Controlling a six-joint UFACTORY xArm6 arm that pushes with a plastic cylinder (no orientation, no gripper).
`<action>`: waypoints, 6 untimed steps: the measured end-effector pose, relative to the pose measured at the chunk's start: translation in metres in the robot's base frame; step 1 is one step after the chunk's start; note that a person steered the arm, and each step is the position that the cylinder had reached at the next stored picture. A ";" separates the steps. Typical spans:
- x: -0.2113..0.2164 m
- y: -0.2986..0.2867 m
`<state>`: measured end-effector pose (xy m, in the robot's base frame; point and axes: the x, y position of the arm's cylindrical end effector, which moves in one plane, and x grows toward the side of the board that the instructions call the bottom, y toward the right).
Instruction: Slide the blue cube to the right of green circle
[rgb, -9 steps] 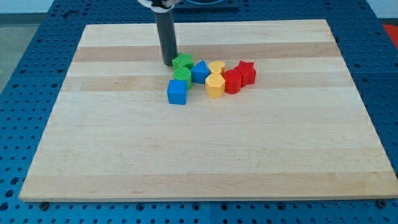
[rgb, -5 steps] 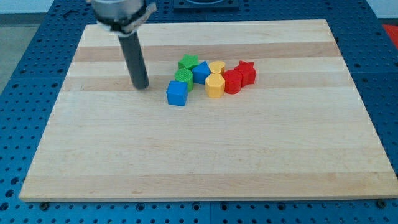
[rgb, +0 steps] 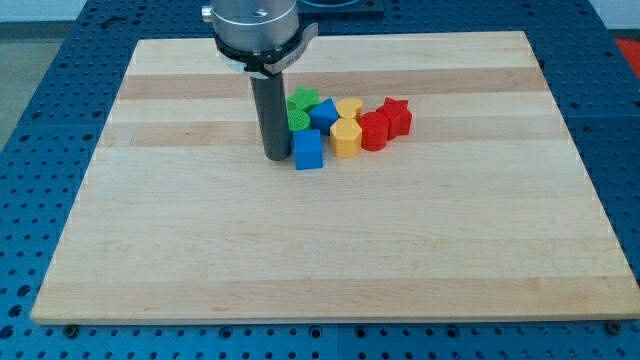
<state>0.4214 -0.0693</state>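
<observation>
Camera view shows the rod's tip on the wooden board, touching or just beside the view's left face of the blue cube. The arm has no jaws, only the rod. The blue cube lies just below the green circle, which the rod partly hides, and left of the yellow hexagon-like block.

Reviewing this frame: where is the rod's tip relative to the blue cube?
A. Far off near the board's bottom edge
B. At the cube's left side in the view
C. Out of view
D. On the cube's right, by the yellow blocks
B: my tip stands right at the view's-left side of the blue cube, below the green circle.
</observation>
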 end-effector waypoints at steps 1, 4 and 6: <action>0.009 -0.002; 0.022 0.046; 0.034 0.098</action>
<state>0.4550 0.0290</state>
